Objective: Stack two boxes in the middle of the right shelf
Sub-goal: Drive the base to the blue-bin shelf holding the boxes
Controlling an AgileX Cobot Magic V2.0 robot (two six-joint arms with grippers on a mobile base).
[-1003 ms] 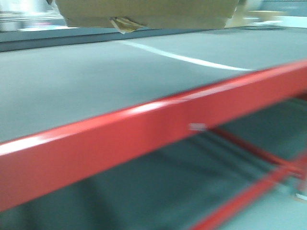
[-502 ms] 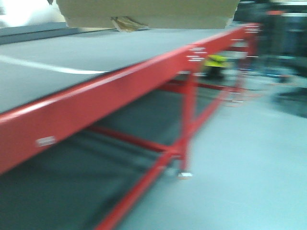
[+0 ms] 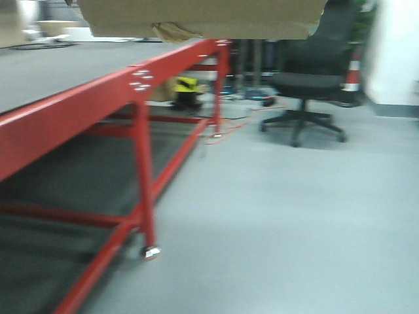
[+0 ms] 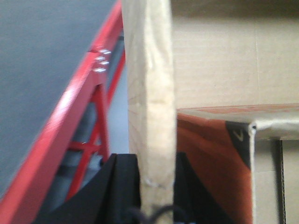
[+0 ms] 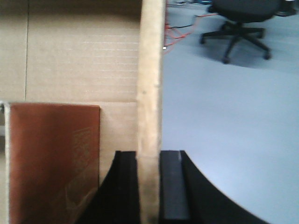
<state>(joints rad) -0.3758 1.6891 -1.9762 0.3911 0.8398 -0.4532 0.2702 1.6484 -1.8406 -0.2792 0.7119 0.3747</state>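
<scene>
The box (image 3: 203,16) filled the top edge of the blurred front view, over a red table (image 3: 65,118) at left, with the left gripper (image 4: 156,186) and right gripper (image 5: 149,184) each clamped on one of its walls, an orange carton (image 5: 51,158) seemingly inside.

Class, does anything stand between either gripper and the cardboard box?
Nothing does. The left gripper and right gripper each clamp a wall of the box. The shelf is not in view, so that path cannot be judged.

Pale swoosh-like mark (image 4: 238,135) on the orange box (image 4: 205,158); its faint print illegible.
</scene>
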